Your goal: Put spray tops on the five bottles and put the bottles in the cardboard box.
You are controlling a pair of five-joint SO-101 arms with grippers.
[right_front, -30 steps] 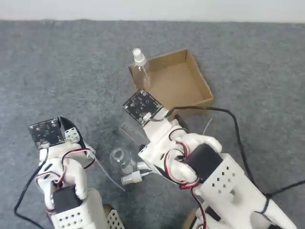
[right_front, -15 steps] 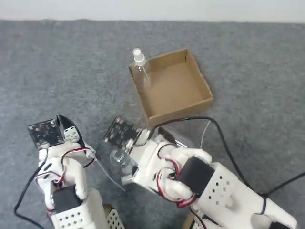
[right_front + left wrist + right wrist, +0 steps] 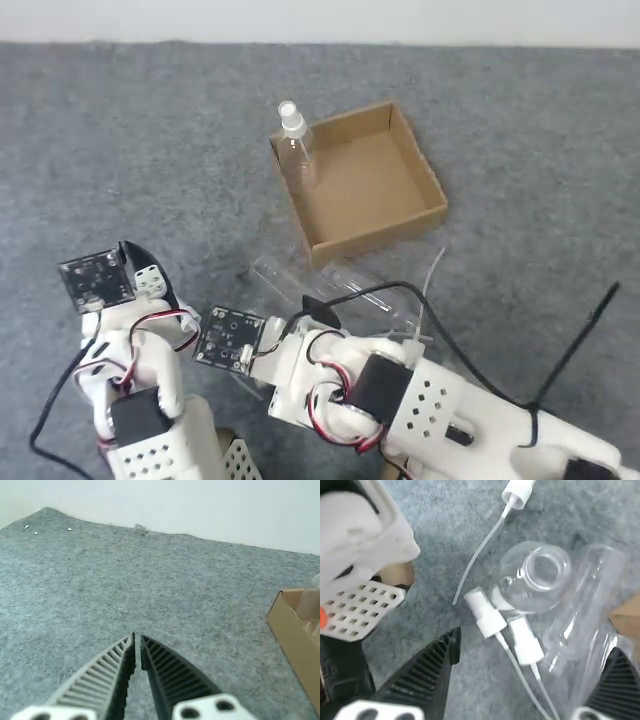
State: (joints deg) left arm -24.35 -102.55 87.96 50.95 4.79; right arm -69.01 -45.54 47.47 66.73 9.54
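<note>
Cardboard box (image 3: pixel 365 180) sits open side up on grey carpet (image 3: pixel 120 150). A clear capped bottle (image 3: pixel 296 150) stands upright at its far-left corner. Right gripper (image 3: pixel 534 645), jaws spread wide, has swung back from the box. It hangs over an upright uncapped bottle (image 3: pixel 540 575), a lying bottle (image 3: pixel 585 605) and white spray tops (image 3: pixel 485 612). Left gripper (image 3: pixel 137 642) is pressed together.

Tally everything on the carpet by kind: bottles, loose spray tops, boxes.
Bottles: 4 (capped bottle in the cardboard box, open bottle standing, two lying bottles)
Loose spray tops: 4
Cardboard box: 1
Total: 9 that I can tell for sure; more may be hidden.
</note>
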